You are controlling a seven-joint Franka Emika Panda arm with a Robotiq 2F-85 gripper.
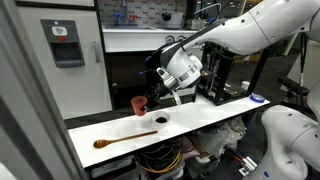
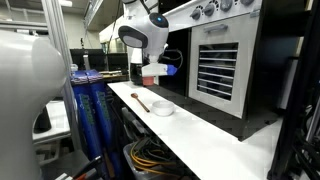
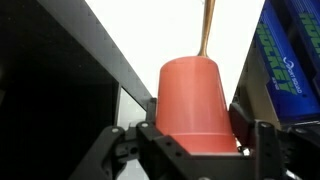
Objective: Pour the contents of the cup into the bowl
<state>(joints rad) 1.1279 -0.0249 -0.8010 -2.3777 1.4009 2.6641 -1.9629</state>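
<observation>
My gripper (image 3: 195,135) is shut on the red cup (image 3: 193,95), one pad pressed against each side. In both exterior views the cup (image 1: 138,104) (image 2: 151,79) hangs above the far end of the white table (image 1: 215,112), held by the gripper (image 1: 150,97). The small white bowl (image 1: 162,121) (image 2: 163,108) stands on the table, lower than the cup and apart from it; its inside looks dark. The cup's contents are hidden.
A long wooden spoon (image 1: 125,138) (image 2: 140,101) (image 3: 207,25) lies on the table beside the bowl. A light grey oven with racks (image 2: 220,65) stands behind the table. Blue crates (image 2: 95,105) stand at its side, and cables (image 1: 160,160) lie underneath.
</observation>
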